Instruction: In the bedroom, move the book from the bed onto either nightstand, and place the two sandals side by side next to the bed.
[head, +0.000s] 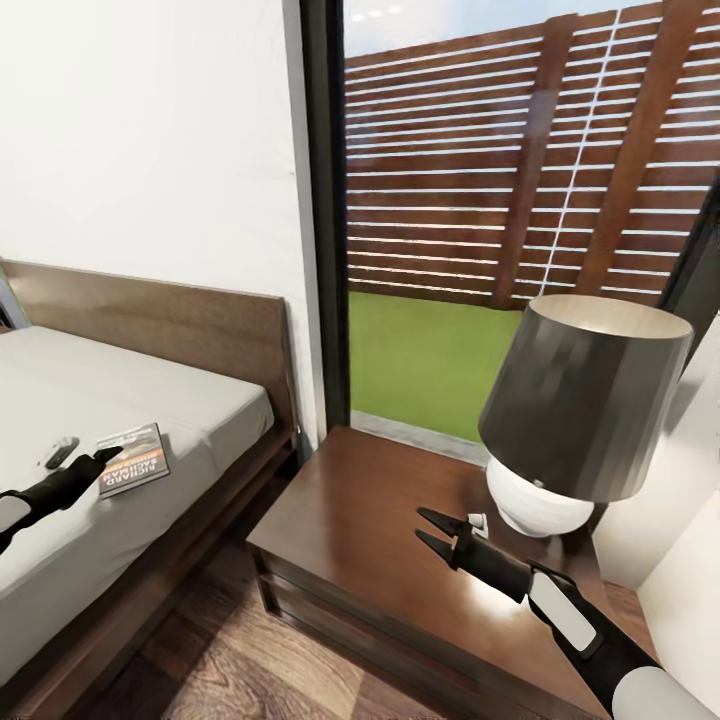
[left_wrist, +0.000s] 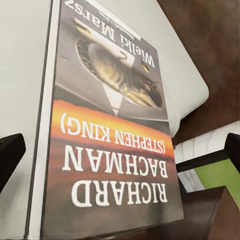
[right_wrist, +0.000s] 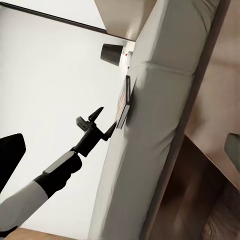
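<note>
The book (head: 135, 460), dark grey with an orange band, lies flat on the bed's light-grey mattress (head: 190, 400) near its edge. My left gripper (head: 108, 457) is open at the book's near end, just above the mattress. In the left wrist view the book (left_wrist: 112, 145) spreads out between both dark fingers (left_wrist: 10, 160). The right wrist view shows that gripper (right_wrist: 106, 120) spread open against the book's (right_wrist: 123, 102) edge. My right gripper (head: 420, 525) hovers open and holds nothing over the dark-brown nightstand (head: 360, 540). The sandals are out of view.
A lamp (head: 580, 410) with a dark shade and white base stands at the nightstand's back right, with a small white object (head: 478, 520) beside it. A small grey remote-like item (head: 60, 452) lies on the mattress. Behind are the headboard (head: 160, 320) and a tall window (head: 520, 200).
</note>
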